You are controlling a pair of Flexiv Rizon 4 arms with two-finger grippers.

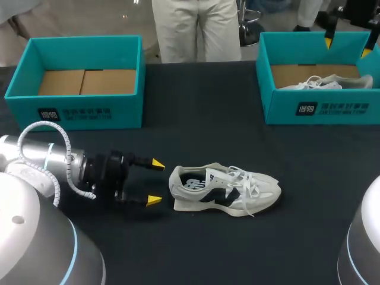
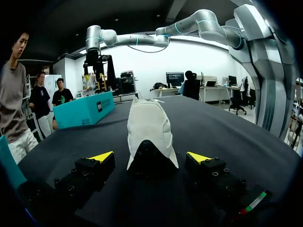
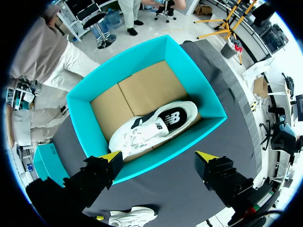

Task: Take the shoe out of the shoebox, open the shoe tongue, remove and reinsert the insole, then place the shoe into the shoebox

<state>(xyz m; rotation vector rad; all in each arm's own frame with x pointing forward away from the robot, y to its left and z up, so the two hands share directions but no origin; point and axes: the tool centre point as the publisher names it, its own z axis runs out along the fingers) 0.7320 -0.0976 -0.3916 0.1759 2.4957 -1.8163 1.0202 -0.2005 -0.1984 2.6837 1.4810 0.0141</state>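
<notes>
A white and black shoe (image 1: 225, 190) stands on its sole on the black table, heel toward my left gripper (image 1: 155, 182). That gripper is open, its yellow tips just short of the heel. In the left wrist view the heel (image 2: 147, 137) sits just ahead of the open left gripper (image 2: 150, 157), touching neither finger. A second white shoe (image 1: 317, 83) lies in the right teal shoebox (image 1: 320, 110). My right gripper (image 1: 347, 47) hangs open above that box. From the right wrist, the boxed shoe (image 3: 151, 125) lies below the open right gripper (image 3: 158, 156).
An empty teal shoebox (image 1: 77, 110) with a cardboard floor stands at the back left. Bare black tabletop (image 1: 202, 130) separates the two boxes. A person stands behind the table's far edge without touching it.
</notes>
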